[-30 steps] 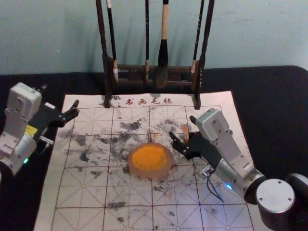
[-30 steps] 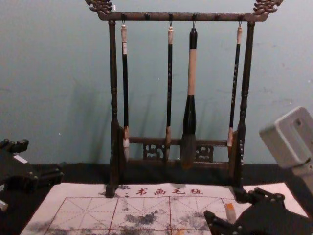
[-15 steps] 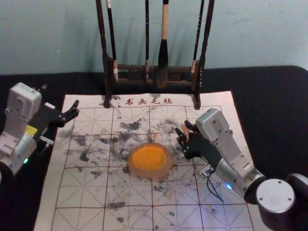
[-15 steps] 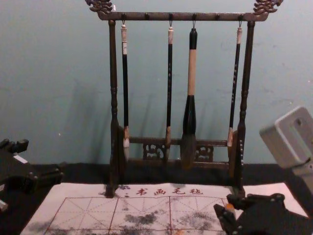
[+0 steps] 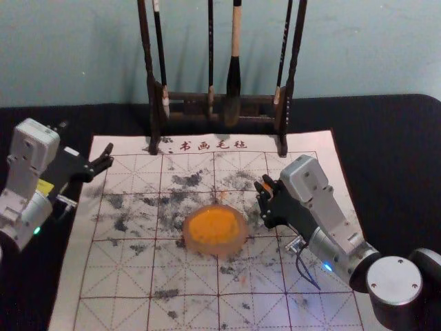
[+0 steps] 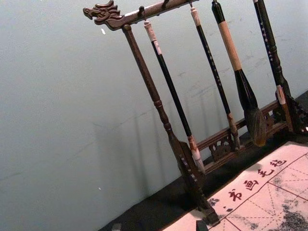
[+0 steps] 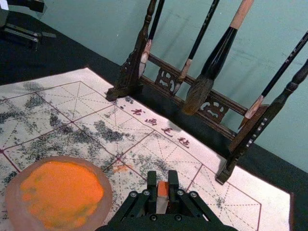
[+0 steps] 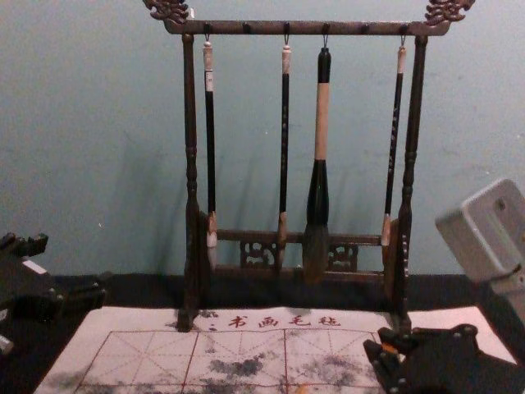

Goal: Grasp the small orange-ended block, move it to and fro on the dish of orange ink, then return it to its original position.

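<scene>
Mat, rack, dish near block in right gripper, left gripper apart

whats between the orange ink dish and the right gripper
Just gridded mat with an orange smear on it; nothing stands between the ink dish and the right gripper. The right wrist view shows this.

from where i'm driving, this looks like a calligraphy workspace, with brushes hanging from a wooden rack, a stained grid-lined mat and a dish of orange ink.
</scene>
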Robot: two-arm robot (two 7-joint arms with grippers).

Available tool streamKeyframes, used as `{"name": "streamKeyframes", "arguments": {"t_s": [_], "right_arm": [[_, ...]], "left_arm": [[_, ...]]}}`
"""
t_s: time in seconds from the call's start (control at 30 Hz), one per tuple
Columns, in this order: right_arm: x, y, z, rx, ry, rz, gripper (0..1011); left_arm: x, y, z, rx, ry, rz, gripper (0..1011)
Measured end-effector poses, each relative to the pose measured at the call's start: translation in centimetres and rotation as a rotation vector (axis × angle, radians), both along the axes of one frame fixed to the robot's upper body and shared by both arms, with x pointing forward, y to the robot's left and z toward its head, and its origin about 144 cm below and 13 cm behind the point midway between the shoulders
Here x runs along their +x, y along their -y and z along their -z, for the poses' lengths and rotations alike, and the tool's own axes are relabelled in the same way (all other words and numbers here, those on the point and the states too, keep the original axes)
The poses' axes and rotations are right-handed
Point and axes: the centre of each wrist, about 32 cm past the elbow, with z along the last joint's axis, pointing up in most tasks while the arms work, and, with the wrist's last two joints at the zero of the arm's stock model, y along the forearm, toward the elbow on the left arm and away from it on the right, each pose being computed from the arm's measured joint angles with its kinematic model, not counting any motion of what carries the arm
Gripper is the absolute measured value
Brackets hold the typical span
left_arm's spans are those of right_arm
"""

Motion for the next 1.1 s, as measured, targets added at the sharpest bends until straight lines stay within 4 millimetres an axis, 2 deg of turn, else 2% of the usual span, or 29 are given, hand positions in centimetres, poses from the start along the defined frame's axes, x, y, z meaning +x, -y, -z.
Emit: {"name": "streamKeyframes", "arguments": {"t_s": [0.57, 1.1], "right_arm": [[-0.2, 0.6, -0.7, 0.089, 0.008, 0.017, 136], [-0.1, 3.2, -3.0, 0.29, 0.04, -0.031, 136]], "left_arm": [[0.0, 0.0, 0.0, 0.0, 0.0, 0.0, 1001], [0.0, 0.0, 0.0, 0.0, 0.0, 0.0, 1001]]}}
